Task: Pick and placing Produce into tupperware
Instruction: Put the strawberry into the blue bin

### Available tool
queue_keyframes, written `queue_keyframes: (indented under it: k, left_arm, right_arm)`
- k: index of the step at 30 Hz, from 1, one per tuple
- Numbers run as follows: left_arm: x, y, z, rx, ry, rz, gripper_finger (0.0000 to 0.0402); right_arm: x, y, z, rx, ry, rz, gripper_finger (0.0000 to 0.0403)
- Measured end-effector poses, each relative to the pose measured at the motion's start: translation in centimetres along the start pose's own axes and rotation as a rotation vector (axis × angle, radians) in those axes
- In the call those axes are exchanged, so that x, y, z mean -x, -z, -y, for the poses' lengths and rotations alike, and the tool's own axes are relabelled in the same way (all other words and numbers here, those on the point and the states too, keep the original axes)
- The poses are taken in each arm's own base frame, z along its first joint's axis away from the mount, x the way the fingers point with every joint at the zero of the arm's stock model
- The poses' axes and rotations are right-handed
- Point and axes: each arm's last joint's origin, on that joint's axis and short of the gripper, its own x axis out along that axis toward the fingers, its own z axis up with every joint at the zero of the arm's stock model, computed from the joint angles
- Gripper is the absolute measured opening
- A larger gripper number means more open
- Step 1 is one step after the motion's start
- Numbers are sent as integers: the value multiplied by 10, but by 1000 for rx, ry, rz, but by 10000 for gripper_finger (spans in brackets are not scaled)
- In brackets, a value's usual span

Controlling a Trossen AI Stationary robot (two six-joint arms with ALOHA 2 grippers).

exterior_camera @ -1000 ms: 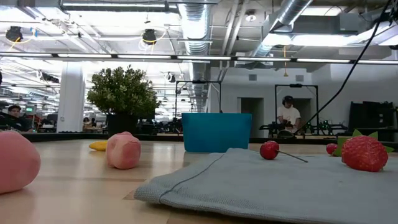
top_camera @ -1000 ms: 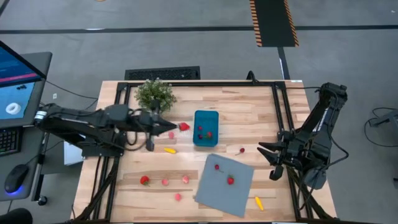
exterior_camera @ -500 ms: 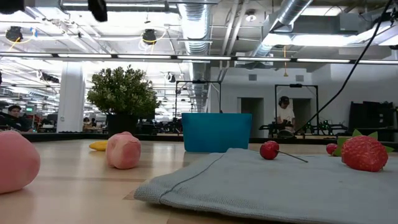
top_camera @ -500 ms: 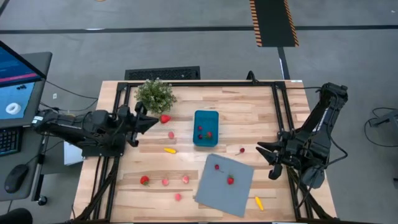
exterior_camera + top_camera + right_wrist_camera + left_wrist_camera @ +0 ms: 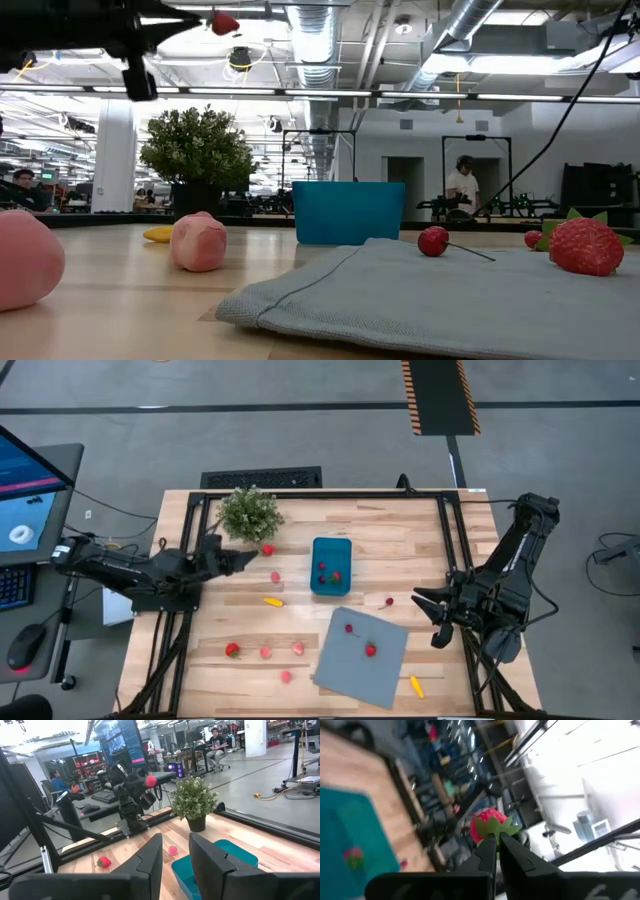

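No readable writing or labels show anywhere. The left gripper (image 5: 262,549) is clamped on a red strawberry (image 5: 489,823), held up in the air just beside the potted plant (image 5: 249,511) near the worktop's far edge. The teal tupperware (image 5: 331,566) sits mid-worktop, near the berry. The right gripper (image 5: 425,616) waits at the right edge, fingers parted, empty.

A bushy green potted plant (image 5: 250,512) stands at the far edge of the light wooden slatted table (image 5: 400,560), well apart from a flat grey-blue square sheet (image 5: 375,672) near its front edge.
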Motion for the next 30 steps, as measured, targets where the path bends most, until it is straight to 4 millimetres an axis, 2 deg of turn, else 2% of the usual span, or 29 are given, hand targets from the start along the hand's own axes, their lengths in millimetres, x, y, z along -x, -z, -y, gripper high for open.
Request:
queue_keyframes:
  k: [3,8,12,17,22,26,30]
  left_arm:
    - [0,2,-2,29,-26,-1,0]
    - [1,0,0,-48,-19,36,0]
    - [0,2,-4,-307,-26,-40,0]
    - [-1,7,-9,-642,25,-228,0]
    - [-1,7,-10,-883,33,-237,0]
    - [0,8,-19,-1115,-74,-252,0]
    - [3,9,-29,-1470,-158,-340,0]
  right_arm:
    - [0,0,0,0,0,0,118]
    - [-2,0,0,-1,12,2,118]
    - [-6,0,1,-2,20,-5,118]
    - [-11,0,2,-3,38,-7,118]
    - [-14,-1,3,-2,57,-3,118]
    - [-17,-1,4,-2,73,0,118]
    - [-20,-1,6,8,90,2,118]
